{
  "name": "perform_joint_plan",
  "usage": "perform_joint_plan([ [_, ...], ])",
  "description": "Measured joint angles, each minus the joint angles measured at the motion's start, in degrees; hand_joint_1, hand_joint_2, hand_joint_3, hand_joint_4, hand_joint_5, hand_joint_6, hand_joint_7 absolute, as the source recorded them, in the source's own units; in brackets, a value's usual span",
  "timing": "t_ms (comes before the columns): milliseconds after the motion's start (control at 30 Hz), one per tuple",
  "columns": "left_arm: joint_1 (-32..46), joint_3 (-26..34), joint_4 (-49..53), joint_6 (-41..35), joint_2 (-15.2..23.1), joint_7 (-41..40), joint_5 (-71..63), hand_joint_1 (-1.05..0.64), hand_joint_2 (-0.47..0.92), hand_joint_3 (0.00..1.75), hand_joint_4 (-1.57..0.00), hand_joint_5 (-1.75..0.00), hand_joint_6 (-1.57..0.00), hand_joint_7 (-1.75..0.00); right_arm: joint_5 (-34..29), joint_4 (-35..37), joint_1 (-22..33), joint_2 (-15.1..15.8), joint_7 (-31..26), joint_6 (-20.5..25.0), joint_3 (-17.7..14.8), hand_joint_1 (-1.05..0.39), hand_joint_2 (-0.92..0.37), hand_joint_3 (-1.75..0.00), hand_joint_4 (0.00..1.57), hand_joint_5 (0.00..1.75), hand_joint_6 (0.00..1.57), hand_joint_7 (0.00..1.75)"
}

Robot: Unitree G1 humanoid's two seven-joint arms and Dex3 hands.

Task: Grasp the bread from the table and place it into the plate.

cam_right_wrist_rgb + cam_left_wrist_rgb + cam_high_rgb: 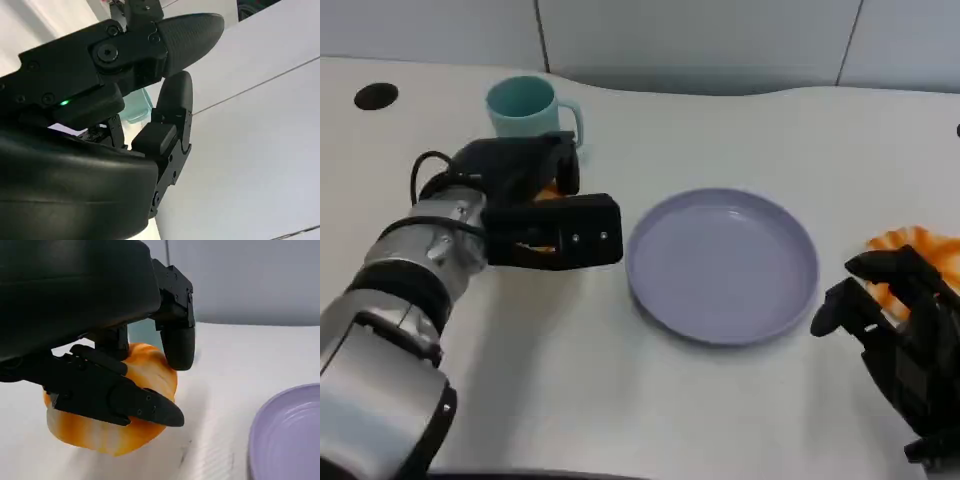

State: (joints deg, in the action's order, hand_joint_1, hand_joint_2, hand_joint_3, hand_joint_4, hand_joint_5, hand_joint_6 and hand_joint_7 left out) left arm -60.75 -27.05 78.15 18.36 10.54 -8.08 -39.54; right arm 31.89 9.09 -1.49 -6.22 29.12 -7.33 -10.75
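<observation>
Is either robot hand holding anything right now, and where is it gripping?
The left robot hand holds the bread, fingers wrapped over its top and side. The right robot hand holds nothing.

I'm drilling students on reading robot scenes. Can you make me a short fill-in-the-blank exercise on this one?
1. The left hand grips the ____.
2. The plate is light ____ in colour and holds nothing.
3. Behind the left hand stands a teal ____.
4. The right hand holds ____, its fingers apart.

Missing words: bread; purple; mug; nothing
</observation>
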Motion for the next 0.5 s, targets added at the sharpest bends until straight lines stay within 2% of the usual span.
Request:
perform_joint_plan([
  [200,-1.5,-1.5,-0.2,1.0,-1.4,-0.1,-1.0,-0.09,0.88,0.00,-0.74,-1.75,-0.49,-1.75,0.0,1.2,-0.9,-0.1,0.3,-0.2,-0.1,-0.57,-0.92,-0.17,0.58,1.73,0.76,0.91],
  [500,-3.9,-3.7,-0.2,2.6,-4.7,-1.0,-2.5,-0.09,0.88,0.00,-0.74,-1.75,-0.49,-1.75,-0.4,3.1,-2.5,-0.4,0.2,-1.2,0.0,-0.57,-0.92,-0.18,0.59,1.70,0.76,0.89],
])
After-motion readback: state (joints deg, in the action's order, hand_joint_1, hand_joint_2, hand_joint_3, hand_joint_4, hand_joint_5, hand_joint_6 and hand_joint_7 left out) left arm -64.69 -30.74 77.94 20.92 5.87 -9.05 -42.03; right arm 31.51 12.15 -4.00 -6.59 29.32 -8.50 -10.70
